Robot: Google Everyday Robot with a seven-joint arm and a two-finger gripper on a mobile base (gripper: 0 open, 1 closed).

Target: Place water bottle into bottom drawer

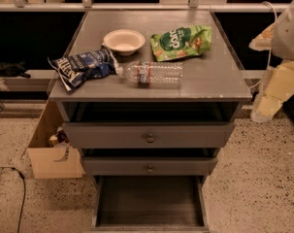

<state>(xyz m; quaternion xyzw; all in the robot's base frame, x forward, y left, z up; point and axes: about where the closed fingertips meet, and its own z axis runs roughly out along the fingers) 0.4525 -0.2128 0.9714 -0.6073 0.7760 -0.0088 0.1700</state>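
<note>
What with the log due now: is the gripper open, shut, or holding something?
The gripper: at the right edge, beside the cabinet; it is open. The water bottle lies on the cabinet, not held.

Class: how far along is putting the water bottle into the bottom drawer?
Done: the bottom drawer stands open. In hand: nothing; the gripper is in view, open, at the right edge. Left: the water bottle lies on the cabinet top, ungrasped.
</note>
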